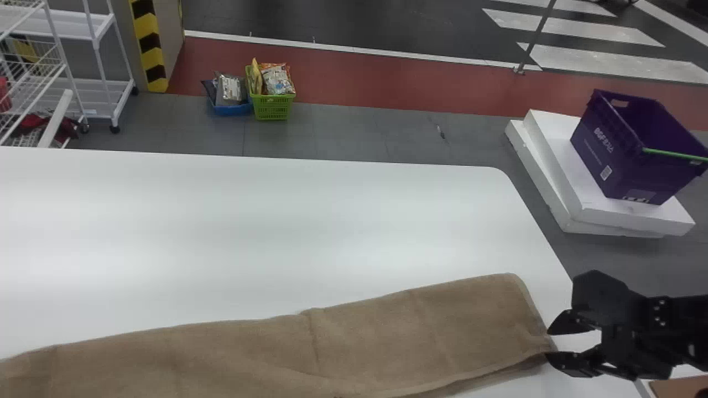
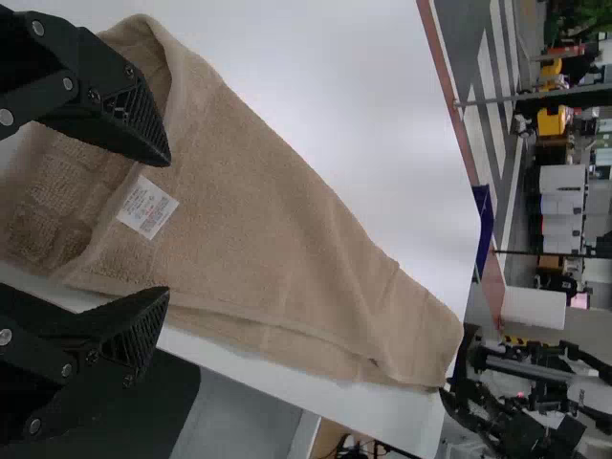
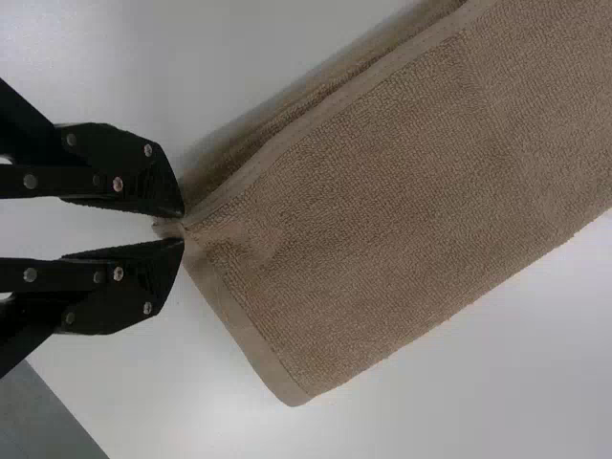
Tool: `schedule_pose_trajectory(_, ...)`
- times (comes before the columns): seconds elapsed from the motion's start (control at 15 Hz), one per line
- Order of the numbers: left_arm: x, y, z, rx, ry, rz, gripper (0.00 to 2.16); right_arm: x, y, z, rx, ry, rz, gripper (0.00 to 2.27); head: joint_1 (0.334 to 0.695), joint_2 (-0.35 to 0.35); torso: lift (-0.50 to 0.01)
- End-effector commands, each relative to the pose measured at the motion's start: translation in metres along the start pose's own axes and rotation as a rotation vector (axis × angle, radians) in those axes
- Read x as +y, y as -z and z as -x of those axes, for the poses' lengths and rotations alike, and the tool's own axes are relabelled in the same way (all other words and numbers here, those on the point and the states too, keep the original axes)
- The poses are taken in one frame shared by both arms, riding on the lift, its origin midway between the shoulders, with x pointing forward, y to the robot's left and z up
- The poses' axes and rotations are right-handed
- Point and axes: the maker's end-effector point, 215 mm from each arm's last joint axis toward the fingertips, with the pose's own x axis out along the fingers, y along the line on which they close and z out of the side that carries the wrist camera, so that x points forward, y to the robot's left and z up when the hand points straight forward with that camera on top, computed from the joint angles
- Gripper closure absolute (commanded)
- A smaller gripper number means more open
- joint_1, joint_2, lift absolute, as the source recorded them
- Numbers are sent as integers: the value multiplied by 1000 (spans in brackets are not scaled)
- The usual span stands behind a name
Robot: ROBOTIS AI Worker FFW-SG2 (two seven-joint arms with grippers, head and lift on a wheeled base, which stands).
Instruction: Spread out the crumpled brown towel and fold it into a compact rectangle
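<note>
The brown towel [image 1: 354, 342] lies as a long, folded strip along the near side of the white table. At its right end, my right gripper [image 1: 548, 344] stands open. In the right wrist view, the fingertips of my right gripper [image 3: 182, 229] are a small gap apart around a puckered corner of the towel [image 3: 382, 210]. The left wrist view has my left gripper [image 2: 168, 228] wide open over the other end of the towel [image 2: 277, 220], where a white label [image 2: 147, 207] shows between the fingers and a layer is turned over.
The white table [image 1: 265, 232] has its right edge close to my right gripper. Beyond it on the floor are a purple crate [image 1: 625, 155] on white slabs, a green basket [image 1: 272, 106] and a blue basket [image 1: 229, 109]. A white rack [image 1: 105, 88] stands at the back left.
</note>
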Motion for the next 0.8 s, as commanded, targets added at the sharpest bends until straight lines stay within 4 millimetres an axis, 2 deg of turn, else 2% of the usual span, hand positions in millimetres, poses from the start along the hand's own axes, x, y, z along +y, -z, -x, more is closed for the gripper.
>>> schedule_pose_trajectory(0.0,-2,1,1,1,8,1,431,-8,-3,13,-19,31,-36,107,695,-209,-127)
schedule_pose_trajectory(0.13,-2,-1,1,0,8,-2,431,-15,2,24,-24,54,-62,107,695,-208,-127)
schedule_pose_trajectory(0.27,0,-1,5,-1,-1,0,431,-24,4,42,-88,73,-159,117,695,-217,-127)
schedule_pose_trajectory(0.33,1,-1,8,-2,-8,1,431,-29,4,51,-160,71,-288,120,695,-222,-127)
schedule_pose_trajectory(0.4,4,-1,11,-7,-16,7,431,-35,1,60,-276,49,-525,120,695,-231,-127)
schedule_pose_trajectory(0.47,5,-2,11,-10,-19,13,431,-41,-20,72,-419,28,-677,117,695,-233,-127)
schedule_pose_trajectory(0.6,6,-3,10,-17,-24,28,434,-34,-50,83,-607,-55,-864,83,695,-215,-127)
schedule_pose_trajectory(0.73,10,-1,12,-21,-44,52,434,-21,-73,88,-701,-183,-1073,80,695,-176,-127)
